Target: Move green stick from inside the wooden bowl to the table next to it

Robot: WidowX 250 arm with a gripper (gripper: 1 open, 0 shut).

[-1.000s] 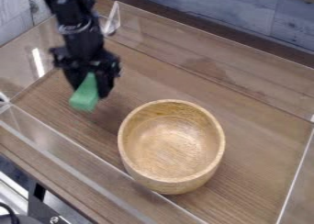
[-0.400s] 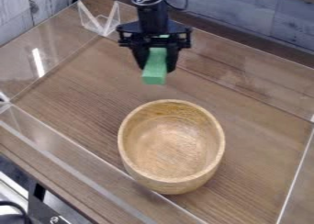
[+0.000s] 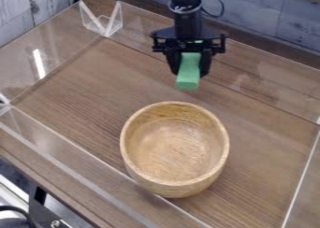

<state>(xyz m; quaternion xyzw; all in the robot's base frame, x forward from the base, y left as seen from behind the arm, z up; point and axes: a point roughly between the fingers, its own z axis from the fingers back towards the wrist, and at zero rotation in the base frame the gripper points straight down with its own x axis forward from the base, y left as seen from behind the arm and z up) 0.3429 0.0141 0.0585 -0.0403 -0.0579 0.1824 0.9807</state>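
My gripper [image 3: 189, 62] hangs straight down over the far side of the table [image 3: 88, 87], shut on the green stick [image 3: 189, 72]. The stick is a bright green block, held by its top end and lifted just off the wood. It sits behind the wooden bowl [image 3: 175, 148], a little right of the bowl's middle. The bowl is round, light tan and has nothing inside it.
Clear acrylic walls [image 3: 50, 138] border the table on the left, front and right. A clear folded acrylic piece [image 3: 100, 19] stands at the back left. A grey plank wall rises behind the table.
The gripper has carried the green stick from the left side of the table rightward and toward the back, now behind the bowl. It stayed shut on the stick throughout.
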